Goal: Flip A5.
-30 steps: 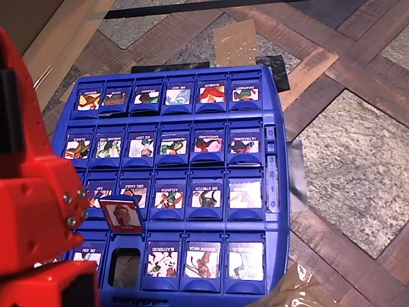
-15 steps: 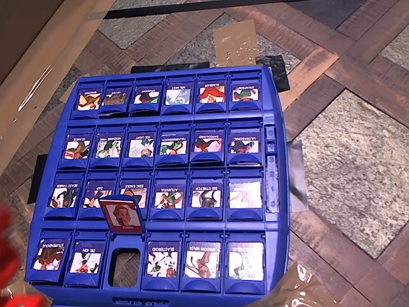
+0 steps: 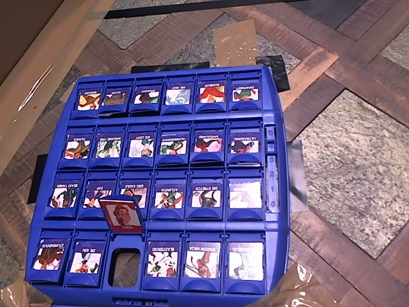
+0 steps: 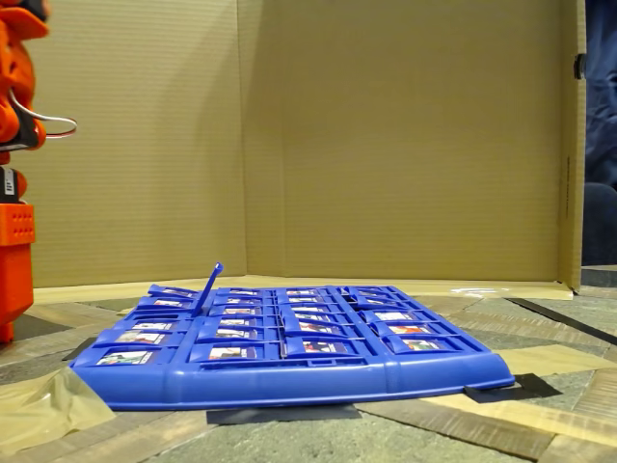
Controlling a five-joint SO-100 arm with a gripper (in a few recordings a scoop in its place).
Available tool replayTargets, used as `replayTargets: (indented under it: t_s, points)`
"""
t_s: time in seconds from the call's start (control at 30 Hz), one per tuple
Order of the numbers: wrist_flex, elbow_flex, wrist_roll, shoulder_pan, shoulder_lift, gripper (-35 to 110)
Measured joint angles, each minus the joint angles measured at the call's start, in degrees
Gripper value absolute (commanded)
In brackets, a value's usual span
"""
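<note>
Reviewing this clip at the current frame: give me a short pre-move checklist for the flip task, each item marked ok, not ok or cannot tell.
1. Raised red portrait tile located on the blue board: ok, third column from the left in the overhead view.
2. Tile standing tilted, not flat: ok, it sticks up in the fixed view.
3. Slot beneath it unobstructed: ok, open hole visible.
4. Other tiles lying flat: ok.
5. Orange arm clear of the board: ok, at the wrist view's left edge.
6. Gripper open or shut: cannot tell.
</note>
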Motion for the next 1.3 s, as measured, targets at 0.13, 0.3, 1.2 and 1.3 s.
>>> replayTargets:
  t_s: [0.13,0.3,1.2,1.3]
  points:
    - [-10.7,0.0,0.2,0.0,0.0,0]
    - [-13.4,0.0,0.2,0.0,0.0,0]
    - [-13.7,0.0,0.2,0.0,0.0,0]
    - [-13.7,0.0,0.2,0.0,0.0,0]
